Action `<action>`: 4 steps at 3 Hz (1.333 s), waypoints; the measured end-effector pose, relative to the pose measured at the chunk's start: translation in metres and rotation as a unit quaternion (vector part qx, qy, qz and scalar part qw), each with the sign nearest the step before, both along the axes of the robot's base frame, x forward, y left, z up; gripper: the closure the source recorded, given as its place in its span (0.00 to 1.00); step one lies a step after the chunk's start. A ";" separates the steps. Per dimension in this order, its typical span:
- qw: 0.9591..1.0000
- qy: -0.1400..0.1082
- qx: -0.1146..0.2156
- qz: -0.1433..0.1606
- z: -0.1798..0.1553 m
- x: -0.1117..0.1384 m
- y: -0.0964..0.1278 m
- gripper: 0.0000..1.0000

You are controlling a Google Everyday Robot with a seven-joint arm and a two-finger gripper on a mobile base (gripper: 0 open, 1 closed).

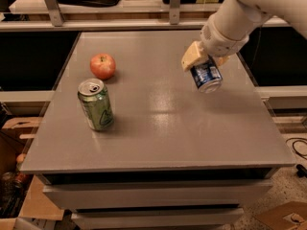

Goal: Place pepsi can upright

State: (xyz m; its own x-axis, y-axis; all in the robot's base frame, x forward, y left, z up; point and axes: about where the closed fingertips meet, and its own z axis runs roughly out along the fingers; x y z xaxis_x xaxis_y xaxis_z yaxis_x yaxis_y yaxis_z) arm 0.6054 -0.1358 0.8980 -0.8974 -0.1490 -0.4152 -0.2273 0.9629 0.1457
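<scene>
The pepsi can (206, 75) is dark blue with white markings and a silver end that faces the camera. It is tilted and held above the right side of the grey table (158, 128). My gripper (204, 61) is shut on it from above, with a tan finger (191, 56) showing on the can's left side. The white arm comes in from the upper right.
A green can (96, 104) stands upright at the table's left front. A red apple (102, 66) sits behind it. A shelf rail with metal posts runs along the back. Cardboard boxes lie on the floor at the lower left and lower right.
</scene>
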 end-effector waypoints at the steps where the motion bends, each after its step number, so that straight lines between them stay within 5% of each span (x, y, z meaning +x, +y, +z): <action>1: 0.994 -0.069 0.067 0.054 0.018 -0.011 0.016 1.00; 2: 0.985 -0.120 0.100 0.066 0.040 -0.009 0.014 1.00; 3: 0.985 -0.121 0.099 0.069 0.040 -0.008 0.013 1.00; 4: 0.979 -0.132 0.104 0.119 0.040 -0.004 0.015 1.00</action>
